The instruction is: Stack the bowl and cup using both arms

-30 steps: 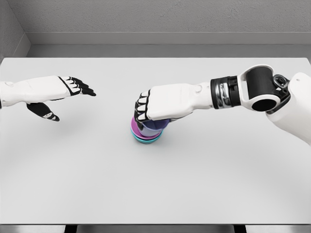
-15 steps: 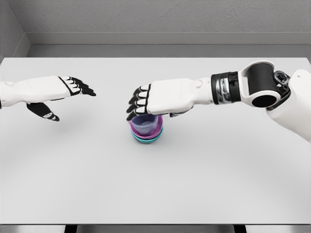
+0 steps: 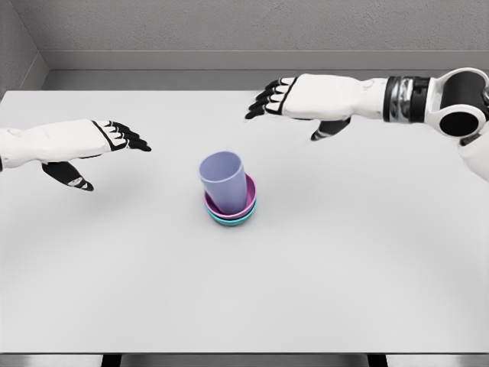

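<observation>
Cup (image 3: 224, 181) stands mouth-up in stacked bowls (image 3: 231, 213), axis tilted slightly toward 11 o'clock. Right hand (image 3: 302, 98), fingers spread and empty, is nearer; cup lies at its 7 o'clock. Left hand (image 3: 84, 141) also spread, empty, at the worktop (image 3: 344, 267) edge, 9 o'clock.

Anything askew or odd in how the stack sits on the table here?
The lavender cup leans toward the left instead of standing upright in the purple bowl, which is nested in the teal bowl. Both hands are open and clear of it. Nothing is spilled or damaged.

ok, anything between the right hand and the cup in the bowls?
Nothing visible. The right hand hangs open, up and to the right of the lavender cup, which sits in the stacked bowls. Only bare table lies between them.
</observation>
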